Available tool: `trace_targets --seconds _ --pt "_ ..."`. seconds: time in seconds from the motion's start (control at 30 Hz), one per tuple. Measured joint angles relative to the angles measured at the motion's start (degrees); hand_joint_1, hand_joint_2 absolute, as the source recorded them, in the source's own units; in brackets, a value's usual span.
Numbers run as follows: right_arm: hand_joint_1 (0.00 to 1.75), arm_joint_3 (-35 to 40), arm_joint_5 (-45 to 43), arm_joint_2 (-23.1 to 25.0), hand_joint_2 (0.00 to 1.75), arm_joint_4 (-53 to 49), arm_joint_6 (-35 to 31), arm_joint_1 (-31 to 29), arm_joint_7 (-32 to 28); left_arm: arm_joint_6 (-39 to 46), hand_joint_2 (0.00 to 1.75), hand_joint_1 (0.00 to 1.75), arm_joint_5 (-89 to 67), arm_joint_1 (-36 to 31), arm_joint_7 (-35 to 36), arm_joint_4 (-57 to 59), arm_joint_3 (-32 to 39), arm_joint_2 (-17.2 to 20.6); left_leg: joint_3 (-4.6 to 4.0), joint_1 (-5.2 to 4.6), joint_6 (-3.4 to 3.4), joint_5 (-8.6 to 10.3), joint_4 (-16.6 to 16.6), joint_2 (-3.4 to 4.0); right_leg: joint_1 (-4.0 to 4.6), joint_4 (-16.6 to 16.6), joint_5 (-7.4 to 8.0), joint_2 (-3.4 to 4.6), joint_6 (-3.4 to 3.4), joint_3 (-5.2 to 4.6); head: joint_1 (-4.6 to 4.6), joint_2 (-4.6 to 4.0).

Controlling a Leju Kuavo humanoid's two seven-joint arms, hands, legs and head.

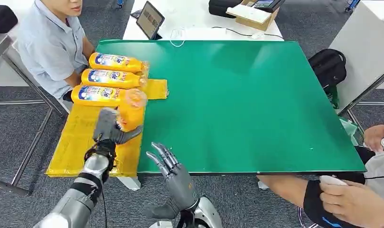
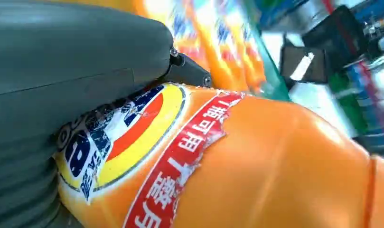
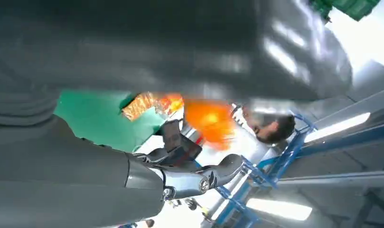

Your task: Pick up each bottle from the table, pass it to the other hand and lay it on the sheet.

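Note:
My left hand (image 1: 110, 128) grips an orange bottle (image 1: 131, 110) above the yellow sheet (image 1: 80, 137), near its edge by the green table top. Up close, the held bottle (image 2: 256, 166) shows a torn red and blue label under my left hand (image 2: 61, 71). Three more orange bottles lie side by side on the sheet's far end: one (image 1: 115, 61), a second (image 1: 110, 78) and a third (image 1: 97, 95). My right hand (image 1: 173, 168) hangs open at the table's near edge, holding nothing. From the right wrist, the held bottle (image 3: 210, 121) appears as an orange blur beyond my right hand (image 3: 133, 52).
The green table top (image 1: 247, 104) stretches right of the sheet. A seated person (image 1: 50, 42) is at the far left by the bottles. Another person's hands (image 1: 356, 199) are at the near right corner. A tablet (image 1: 149, 20) and a box (image 1: 254, 15) sit on the white table behind.

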Motion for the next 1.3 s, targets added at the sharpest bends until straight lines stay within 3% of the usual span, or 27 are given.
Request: trace_targets --seconds 0.07,0.13,0.3,0.53,0.57,0.6,0.63,0.67,0.7,0.73,0.77,1.1,1.3 --pt "0.0 0.2 -3.6 -0.3 0.0 -0.8 0.0 -0.2 0.0 7.4 1.75 1.75 -25.0 -5.9 6.9 6.2 -4.5 1.8 0.0 0.02 -0.01 0.01 0.0 -0.02 0.02 0.0 0.0 -0.01 0.0 -0.01 -0.02 0.0" --pt "0.0 0.7 -5.0 -0.7 0.0 -0.9 0.0 -0.6 0.0 6.6 1.75 1.75 -35.5 -10.9 12.4 12.0 -8.6 3.0 0.0 0.04 0.0 0.03 0.0 -0.02 0.03 0.0 0.01 0.01 0.0 -0.01 0.02 0.0" --pt "0.0 1.8 -7.0 -1.4 0.0 -1.1 0.0 -0.9 0.0 3.0 1.75 1.75 -45.9 -17.3 20.7 20.5 -14.5 4.4 0.01 0.03 0.0 0.03 0.0 -0.01 0.02 0.0 0.02 0.01 0.0 0.0 0.0 0.0" --pt "0.0 2.1 -9.6 -2.4 0.0 -1.2 0.2 -0.6 0.0 -0.7 1.75 1.73 -46.5 -19.8 22.9 26.7 -16.5 5.7 -0.01 0.02 -0.01 0.02 0.0 0.01 0.02 0.0 0.0 0.0 0.0 -0.02 0.0 0.0" --pt "0.0 2.1 -10.0 -2.6 0.0 -1.3 0.6 -0.5 0.0 -1.7 1.75 1.64 -46.0 -19.8 22.6 27.3 -16.5 5.8 -0.02 0.02 -0.01 0.02 0.0 0.0 0.02 0.0 0.0 0.0 -0.01 -0.02 0.0 0.0" --pt "0.0 2.1 -10.3 -2.8 0.0 -1.4 1.0 -0.4 0.0 -2.5 1.75 1.43 -46.0 -19.8 22.3 27.8 -16.5 5.8 -0.02 0.02 -0.01 0.02 0.0 -0.01 0.01 0.0 0.0 0.0 0.0 -0.02 0.02 0.0" --pt "0.0 2.1 -10.5 -3.0 0.0 -1.6 1.4 -0.3 0.0 -3.2 1.75 1.43 -46.0 -19.8 22.2 28.1 -16.5 5.8 -0.02 0.02 -0.01 0.02 0.0 -0.01 0.01 0.0 0.0 0.0 0.0 -0.02 -0.02 0.0" --pt "0.0 2.1 -11.0 -3.1 0.0 -1.7 1.9 -0.1 0.0 -4.0 1.75 1.08 -46.1 -19.8 22.2 28.6 -16.5 5.9 -0.02 0.02 -0.01 0.02 0.0 0.0 0.01 0.0 0.0 0.0 0.0 -0.01 0.0 0.0" --pt "0.0 2.1 -11.3 -3.3 0.0 -1.7 2.3 0.0 0.0 -4.5 1.75 0.4 -46.1 -19.9 22.1 28.9 -16.5 5.9 -0.01 0.01 -0.01 0.02 0.0 0.0 0.01 0.0 0.0 0.0 0.0 0.0 -0.02 0.0" --pt "0.0 2.1 -11.3 -3.4 0.0 -1.7 2.6 0.1 0.0 -4.8 1.75 0.26 -46.1 -20.1 22.0 29.1 -16.5 5.9 -0.01 0.01 -0.01 0.02 0.0 -0.01 0.01 0.0 0.0 0.0 0.0 0.01 0.0 0.0" --pt "0.0 2.1 -11.4 -3.5 0.0 -1.8 2.8 0.2 0.0 -5.2 1.75 0.0 -46.1 -20.2 21.8 29.5 -16.5 5.9 0.0 0.01 -0.01 0.02 0.0 -0.02 0.01 0.0 0.0 0.0 0.0 0.01 0.0 0.0" --pt "0.0 1.4 -14.6 -4.4 0.0 -4.5 3.7 1.9 0.0 -10.6 1.75 0.0 -39.9 -19.8 12.7 30.3 -14.3 6.0 0.04 0.02 -0.01 0.02 0.0 -0.03 0.01 0.0 0.0 -0.02 -0.01 0.07 0.0 0.0" --pt "0.0 0.8 -15.1 -4.7 0.0 -5.6 3.9 2.3 0.0 -11.5 1.75 0.0 -38.6 -19.6 11.0 30.3 -13.0 6.0 0.08 0.01 0.0 0.02 0.0 -0.04 0.01 0.0 0.0 -0.02 0.0 0.11 -0.02 0.0"
